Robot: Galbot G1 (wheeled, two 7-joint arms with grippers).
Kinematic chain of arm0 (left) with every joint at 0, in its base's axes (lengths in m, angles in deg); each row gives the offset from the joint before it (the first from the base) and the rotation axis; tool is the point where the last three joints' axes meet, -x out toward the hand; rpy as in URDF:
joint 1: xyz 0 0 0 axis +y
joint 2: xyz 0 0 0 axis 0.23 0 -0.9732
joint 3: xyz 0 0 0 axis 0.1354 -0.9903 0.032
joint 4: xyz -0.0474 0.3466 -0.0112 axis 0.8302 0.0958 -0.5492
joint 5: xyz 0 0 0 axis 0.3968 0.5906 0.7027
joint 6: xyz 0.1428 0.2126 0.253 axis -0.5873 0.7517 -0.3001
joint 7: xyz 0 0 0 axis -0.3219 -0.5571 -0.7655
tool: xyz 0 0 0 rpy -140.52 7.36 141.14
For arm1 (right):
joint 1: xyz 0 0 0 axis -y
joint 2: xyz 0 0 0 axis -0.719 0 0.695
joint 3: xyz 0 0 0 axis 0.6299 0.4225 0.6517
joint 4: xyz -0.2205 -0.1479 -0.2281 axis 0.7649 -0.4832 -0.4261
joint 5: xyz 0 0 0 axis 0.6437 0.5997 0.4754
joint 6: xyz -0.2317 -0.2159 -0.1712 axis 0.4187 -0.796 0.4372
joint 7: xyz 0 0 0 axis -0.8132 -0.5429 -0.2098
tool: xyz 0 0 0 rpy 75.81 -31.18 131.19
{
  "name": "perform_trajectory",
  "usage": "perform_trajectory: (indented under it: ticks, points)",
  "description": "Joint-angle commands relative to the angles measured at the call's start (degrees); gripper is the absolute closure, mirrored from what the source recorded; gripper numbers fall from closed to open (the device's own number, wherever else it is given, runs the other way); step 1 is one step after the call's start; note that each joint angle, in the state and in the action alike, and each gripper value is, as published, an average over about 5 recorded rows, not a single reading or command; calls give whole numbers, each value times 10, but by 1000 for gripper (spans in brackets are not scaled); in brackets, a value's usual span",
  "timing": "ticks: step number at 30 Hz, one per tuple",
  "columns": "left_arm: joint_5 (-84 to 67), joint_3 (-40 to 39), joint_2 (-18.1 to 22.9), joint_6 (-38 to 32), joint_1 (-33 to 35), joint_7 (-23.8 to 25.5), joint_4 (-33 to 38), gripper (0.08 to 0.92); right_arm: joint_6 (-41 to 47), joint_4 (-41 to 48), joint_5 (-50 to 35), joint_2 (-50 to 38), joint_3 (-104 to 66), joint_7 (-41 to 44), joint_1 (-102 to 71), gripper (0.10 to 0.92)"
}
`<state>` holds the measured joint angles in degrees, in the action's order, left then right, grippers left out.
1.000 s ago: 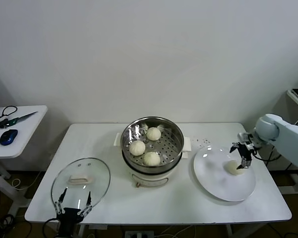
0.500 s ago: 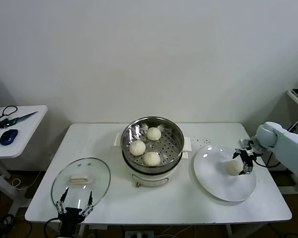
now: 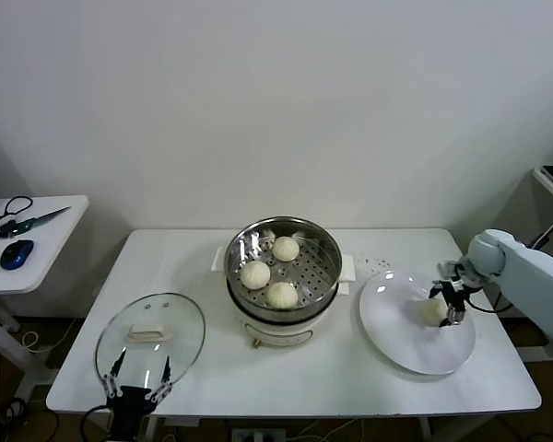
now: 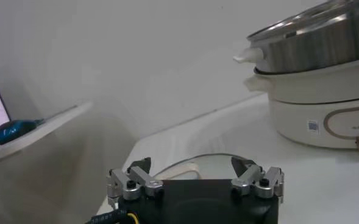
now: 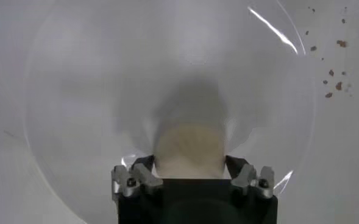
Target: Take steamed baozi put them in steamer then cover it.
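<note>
With three small off-white dough buns (image 3: pixel 267 272) already in the shiny perforated steel steamer (image 3: pixel 323 241), the right tool (image 3: pixel 448 302) sits low over the flat white plate (image 3: pixel 396 341), its fingers (image 5: pixel 138 176) straddling the last bun (image 5: pixel 188 150); firm grip cannot be told. Left tool (image 3: pixel 139 382) hangs spread and empty by the round glass lid (image 3: pixel 180 330) at the counter's (image 3: pixel 350 382) front-left corner. Steamer's tall rim looks like the hurdle.
</note>
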<state>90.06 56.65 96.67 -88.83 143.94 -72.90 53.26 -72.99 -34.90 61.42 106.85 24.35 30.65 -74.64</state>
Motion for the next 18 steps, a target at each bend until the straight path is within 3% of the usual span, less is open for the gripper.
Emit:
perform_trajectory:
  ticks: [1,9,18]
  points:
    - [0,1,0,0,1,0,2,177,-2,8,-12,4,12,1,11,281]
    - [0,-4,0,-1,1,0,3,177,18,-20,-108,-3,106,-2,129,296]
    - [-12,-20,-1,0,10,1,16,177,74,-55,-353,73,355,-10,395,296]
